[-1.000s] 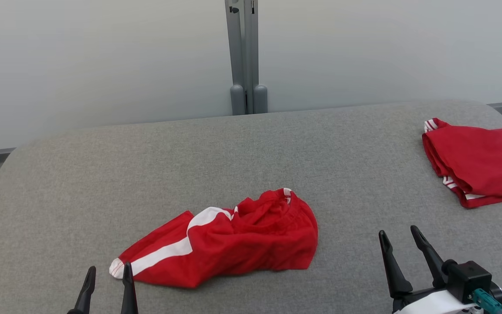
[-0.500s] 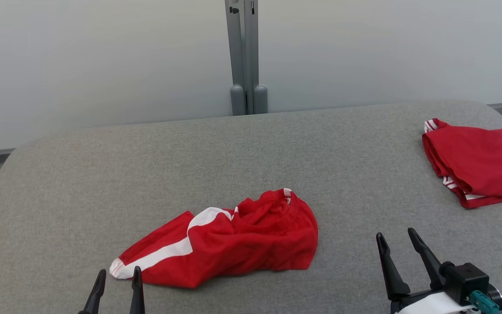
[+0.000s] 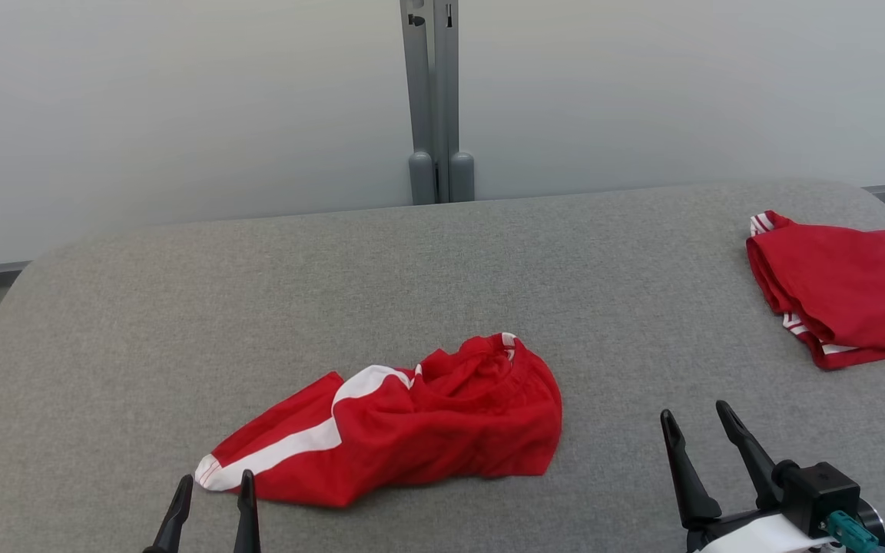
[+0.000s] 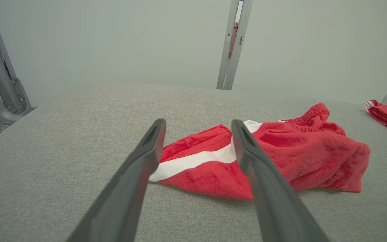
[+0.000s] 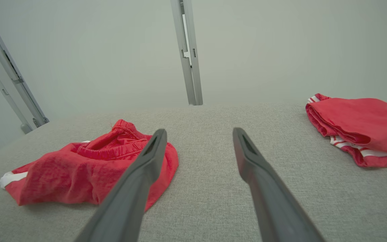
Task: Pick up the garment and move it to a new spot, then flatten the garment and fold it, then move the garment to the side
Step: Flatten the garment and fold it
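A crumpled red garment (image 3: pixel 412 422) with a white side stripe lies on the grey table (image 3: pixel 258 292), near its front middle; it also shows as the garment (image 4: pixel 274 158) in the left wrist view and the garment (image 5: pixel 86 168) in the right wrist view. My left gripper (image 3: pixel 216 485) stands open just in front of the garment's striped left end, apart from the cloth. My right gripper (image 3: pixel 697 413) is open over bare table to the garment's right, with nothing between its fingers.
A second red garment (image 3: pixel 842 296), folded, with white stripes, lies at the table's far right edge. A grey upright post (image 3: pixel 436 100) stands behind the table's back edge against a pale wall. Bare table surrounds the crumpled garment.
My left gripper has shifted a little to the right, closer to the garment's striped end. My right gripper has stayed almost still. The garments lie as before.
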### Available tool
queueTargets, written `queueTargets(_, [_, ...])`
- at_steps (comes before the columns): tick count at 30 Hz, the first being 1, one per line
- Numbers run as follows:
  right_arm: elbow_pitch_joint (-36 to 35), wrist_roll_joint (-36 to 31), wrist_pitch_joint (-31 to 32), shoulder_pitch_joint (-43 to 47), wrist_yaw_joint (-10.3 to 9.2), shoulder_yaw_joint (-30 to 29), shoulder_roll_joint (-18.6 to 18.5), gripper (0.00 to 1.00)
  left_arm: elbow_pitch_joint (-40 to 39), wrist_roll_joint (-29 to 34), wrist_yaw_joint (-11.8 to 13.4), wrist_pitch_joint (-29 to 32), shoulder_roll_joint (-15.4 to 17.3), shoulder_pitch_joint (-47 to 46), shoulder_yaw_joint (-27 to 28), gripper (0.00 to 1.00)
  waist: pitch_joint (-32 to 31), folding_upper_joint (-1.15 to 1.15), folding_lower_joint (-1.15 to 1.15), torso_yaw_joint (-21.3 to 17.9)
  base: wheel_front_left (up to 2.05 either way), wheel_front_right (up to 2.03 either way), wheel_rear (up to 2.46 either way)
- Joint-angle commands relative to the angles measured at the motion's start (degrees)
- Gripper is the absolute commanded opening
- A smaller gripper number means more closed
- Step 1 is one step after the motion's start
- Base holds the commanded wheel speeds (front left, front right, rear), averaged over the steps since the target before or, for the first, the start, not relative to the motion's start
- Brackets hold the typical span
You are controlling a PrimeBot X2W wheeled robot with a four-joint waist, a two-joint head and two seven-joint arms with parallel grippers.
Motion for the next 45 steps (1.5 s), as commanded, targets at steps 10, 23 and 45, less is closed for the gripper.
queueTargets(10, [-0.29,0.11,0.0,-0.03,-0.09,-0.76,-0.05,1.0,0.13,0.83,0.01,-0.17,-0.02,-0.81,-0.07,1.0,0.02,0.0,0.0,-0.32,0.0,0.0,0.0])
queueTargets(23, [-0.31,0.09,-0.01,-0.07,-0.09,-1.19,0.13,1.0,0.73,0.96,-0.05,-0.17,-0.02,-1.17,-0.6,1.0,0.23,0.0,0.0,0.1,0.0,0.0,0.0])
queueTargets(45, [-0.33,-0.62,-0.01,-5.26,-0.09,1.53,-1.84,1.0,7.34,2.41,-1.65,7.3,1.85,-27.21,-28.31,1.0,7.93,0.0,0.0,-3.91,0.0,0.0,0.0])
